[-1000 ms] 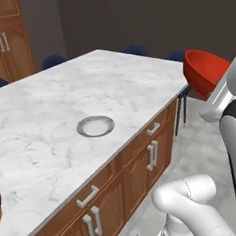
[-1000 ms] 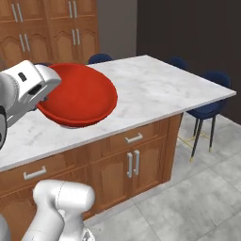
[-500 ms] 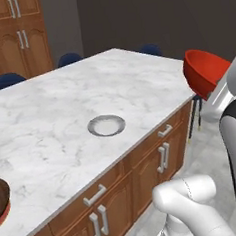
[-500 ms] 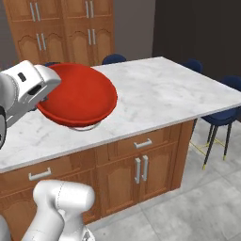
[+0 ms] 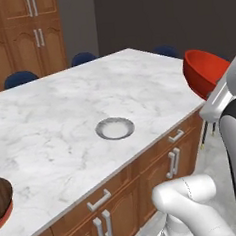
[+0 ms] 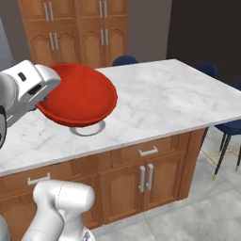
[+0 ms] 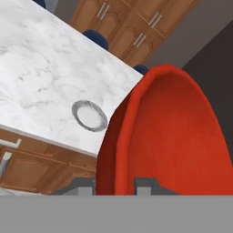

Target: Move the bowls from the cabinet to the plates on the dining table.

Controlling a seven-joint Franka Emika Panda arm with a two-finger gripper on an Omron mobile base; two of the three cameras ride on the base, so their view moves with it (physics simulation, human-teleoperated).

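Above the near edge of the table [image 5: 49, 115], the gripper [image 7: 116, 184] holds the red bowl [image 6: 77, 96] in the air. From the hand view, the two fingertips [image 7: 144, 185] stand on both sides of the bowl's rim, so the jaws are clamped on the red bowl. The bowl hangs tilted, with its open side turned partly to the side; in the left base view its red hollow [image 5: 204, 73] shows beyond the right corner of the table, next to the white arm.

On the marble top lies the grey plate [image 5: 115, 128], flat and alone, not far from the front edge. From the right base view the red bowl covers the back part of this plate, and its front part [image 6: 87, 129] looks out under the bowl. In the hand view the plate [image 7: 89, 115] is left of the bowl and apart from it, so the bowl is not touching it.

At the lower left border of the left base view, the brown bowl [image 5: 2, 199] sits on the table, cut by the picture's edge; a thin reddish rim shows under it.

Under the table top are brown doors and drawers with silver handles [image 6: 145, 176]. Blue chairs [image 5: 19, 77] stand at the far side of the table, and tall wooden cupboards [image 6: 77, 33] stand behind them.
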